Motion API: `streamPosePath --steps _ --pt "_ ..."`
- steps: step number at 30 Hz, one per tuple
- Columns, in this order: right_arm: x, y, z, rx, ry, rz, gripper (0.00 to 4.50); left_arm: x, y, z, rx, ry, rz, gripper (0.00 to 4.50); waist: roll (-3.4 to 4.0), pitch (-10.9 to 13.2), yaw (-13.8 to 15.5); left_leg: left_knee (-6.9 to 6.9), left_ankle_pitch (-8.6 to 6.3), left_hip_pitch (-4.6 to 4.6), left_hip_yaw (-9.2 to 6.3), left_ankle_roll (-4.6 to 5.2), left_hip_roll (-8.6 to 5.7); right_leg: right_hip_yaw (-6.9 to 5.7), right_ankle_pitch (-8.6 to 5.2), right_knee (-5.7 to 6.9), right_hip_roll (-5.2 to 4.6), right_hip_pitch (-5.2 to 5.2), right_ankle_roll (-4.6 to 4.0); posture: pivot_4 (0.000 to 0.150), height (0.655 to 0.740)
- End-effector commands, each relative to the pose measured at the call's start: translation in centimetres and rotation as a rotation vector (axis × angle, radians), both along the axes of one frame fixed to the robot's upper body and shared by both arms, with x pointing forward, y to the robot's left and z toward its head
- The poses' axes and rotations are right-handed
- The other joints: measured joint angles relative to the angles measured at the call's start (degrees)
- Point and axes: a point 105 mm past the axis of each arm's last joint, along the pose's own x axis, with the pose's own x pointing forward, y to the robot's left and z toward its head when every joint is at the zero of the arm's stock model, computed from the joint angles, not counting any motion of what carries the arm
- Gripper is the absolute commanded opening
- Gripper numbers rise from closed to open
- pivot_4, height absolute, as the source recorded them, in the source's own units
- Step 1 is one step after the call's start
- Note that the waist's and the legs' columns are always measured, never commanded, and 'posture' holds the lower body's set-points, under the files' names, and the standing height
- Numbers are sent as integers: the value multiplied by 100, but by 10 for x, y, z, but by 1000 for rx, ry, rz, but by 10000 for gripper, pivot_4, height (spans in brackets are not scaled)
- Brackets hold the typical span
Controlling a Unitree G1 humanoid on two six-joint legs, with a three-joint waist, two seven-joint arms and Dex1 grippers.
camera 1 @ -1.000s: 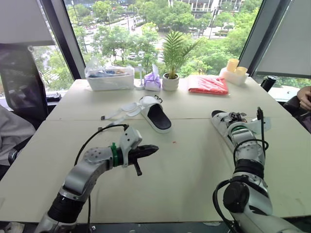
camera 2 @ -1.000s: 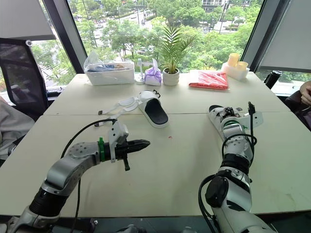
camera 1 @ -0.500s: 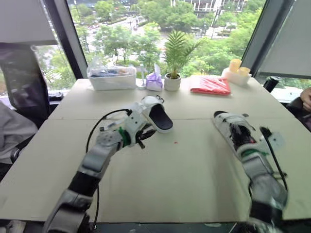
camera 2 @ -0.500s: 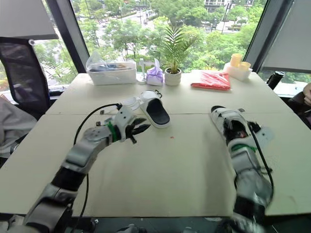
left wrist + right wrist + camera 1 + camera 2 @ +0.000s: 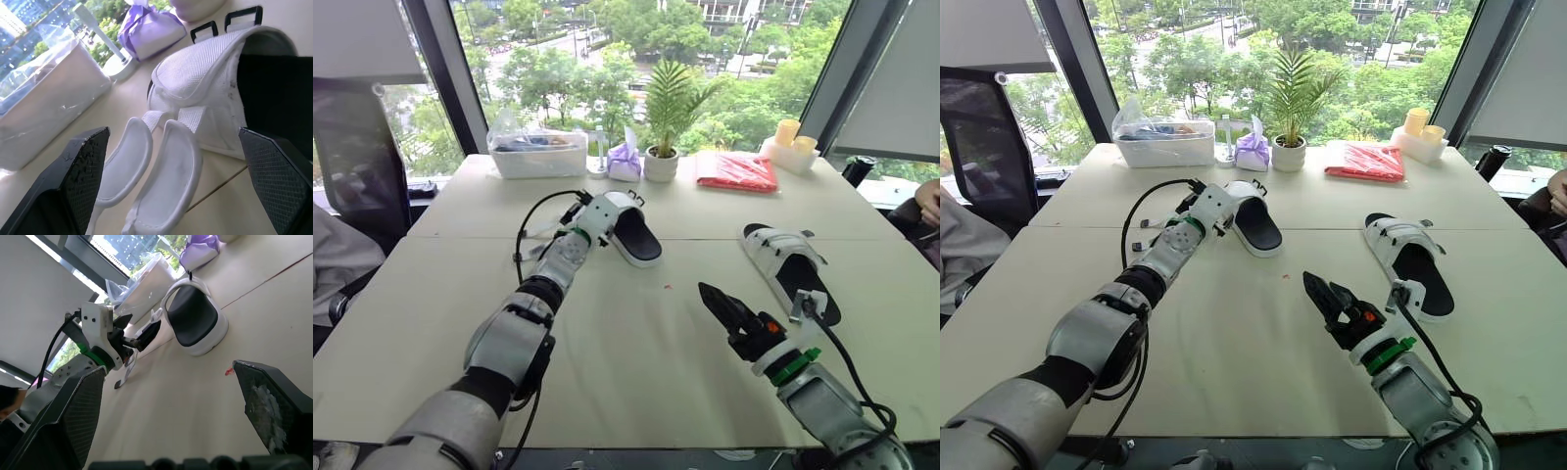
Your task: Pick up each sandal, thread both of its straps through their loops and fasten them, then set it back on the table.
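Note:
The left sandal [image 5: 628,228], white with a black footbed, lies at the table's far middle. Its two loose white straps [image 5: 161,171] trail off its left side, and its black loops [image 5: 222,24] stand on the upper. My left gripper [image 5: 173,142] is stretched out to it, open, with the straps lying between its fingers and nothing gripped. The right sandal [image 5: 790,262] lies flat on the right of the table, apart from both grippers. My right gripper [image 5: 722,305] hovers open over the table, to the near left of that sandal.
Along the window edge stand a clear plastic box [image 5: 536,155], a purple pouch [image 5: 623,162], a potted plant [image 5: 658,157], a red packet [image 5: 732,170] and yellow cups [image 5: 786,137]. An office chair [image 5: 352,166] is at the left. A person's hand [image 5: 928,196] shows at the right edge.
My left arm reached forward to the left sandal and its gripper opened. My right arm drew back from the right sandal toward the table's near middle, its gripper opening wider.

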Motion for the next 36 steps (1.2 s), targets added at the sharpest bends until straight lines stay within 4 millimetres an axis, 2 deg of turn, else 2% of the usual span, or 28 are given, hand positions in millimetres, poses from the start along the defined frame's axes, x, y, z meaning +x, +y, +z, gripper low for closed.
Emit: streamPosePath --steps 1,2,5,8,11,12,22,26,31,36 --pt "1 2 7 -5 -43 -36 45000 0 -12 7 48 -14 -17 43463 -2 1 38 2 0 -1 0 0 0 0 0 0 0 0 0 1500 7400" --pt "1 2 7 -3 -43 -45 45000 0 -14 5 60 -4 -19 43463 -3 2 38 4 -1 -2 0 1 0 0 0 1 0 0 0 1500 7400" --pt "-1 -1 5 -7 -38 -77 45000 -2 -14 -9 81 56 -18 34864 -5 3 34 8 -1 -4 0 2 0 0 1 3 0 0 1 1500 7400" --pt "-2 -5 3 -25 -30 -111 45000 -2 -6 -19 85 102 9 18921 -7 3 29 9 -2 -4 -1 2 2 0 2 6 0 -3 2 1500 7400" --pt "-4 -8 2 -16 -27 -130 45000 -1 -1 -19 129 89 23 2780 -6 3 30 8 -1 -3 -1 2 4 0 2 9 0 -4 2 1500 7400" --pt "-4 -8 2 -16 -26 -131 45000 -1 0 -18 148 80 24 873 -7 3 29 8 -1 -3 -1 2 4 0 2 9 0 -4 2 1500 7400" --pt "4 0 -5 -36 -11 -89 45000 1 9 -9 307 -25 15 873 -7 3 30 10 -1 -3 -1 2 3 0 2 12 0 -4 1 1500 7400" --pt "7 1 -7 -33 -6 -80 45000 1 14 -8 379 -65 17 12663 -8 3 31 10 -1 -3 -1 2 2 0 2 15 0 -4 1 1500 7400" --pt "8 4 -8 -26 0 -68 45000 -1 23 -17 506 -90 34 37782 -8 2 34 12 -1 -2 -1 2 1 0 2 20 0 -4 1 1500 7400" --pt "8 4 -10 -26 7 -72 45000 -4 20 -29 526 -69 12 37782 -11 1 32 16 -1 -2 -1 2 2 0 2 22 0 -4 1 1500 7400"
